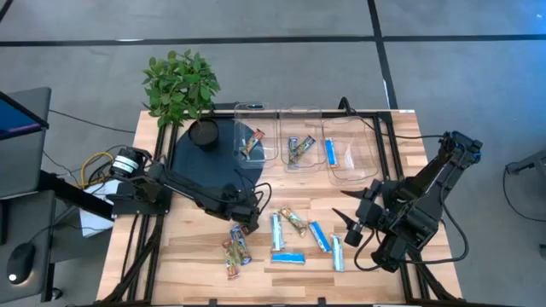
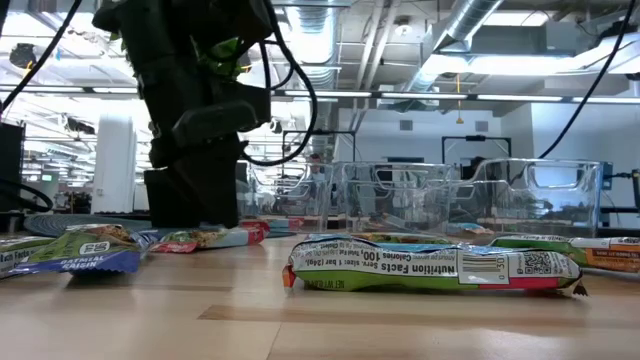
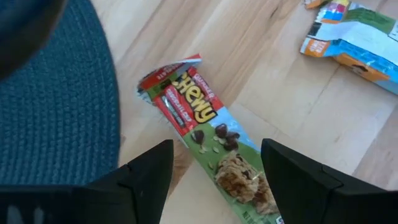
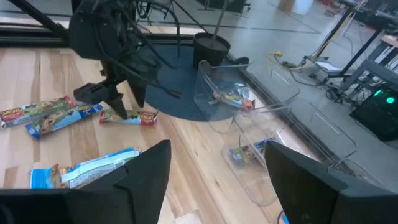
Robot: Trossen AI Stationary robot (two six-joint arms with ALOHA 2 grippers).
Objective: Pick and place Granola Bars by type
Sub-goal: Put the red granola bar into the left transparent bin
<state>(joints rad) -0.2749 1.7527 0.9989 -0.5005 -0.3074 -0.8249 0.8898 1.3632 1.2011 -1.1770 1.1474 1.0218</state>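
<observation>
Several granola bars lie flat on the wooden table (image 1: pixel 196 256): blue ones (image 1: pixel 276 230), a silvery one (image 1: pixel 338 253), brown-orange ones (image 1: pixel 294 220). My left gripper (image 3: pixel 217 180) is open and low over a red-and-green "Chewy" bar (image 3: pixel 205 121). One finger stands on each side of the bar, with a gap showing on both sides. In the high view this gripper (image 1: pixel 246 223) sits at the edge of the blue mat. My right gripper (image 1: pixel 351 223) is open and holds nothing, to the right of the bars. Its wrist view looks across at the left gripper (image 4: pixel 112 93).
Three clear tubs (image 1: pixel 300 145) stand in a row at the far side, each holding one or more bars. A round blue mat (image 1: pixel 209 158) carries a potted plant (image 1: pixel 181 85). In the low view a green bar (image 2: pixel 430 265) lies close to the near edge.
</observation>
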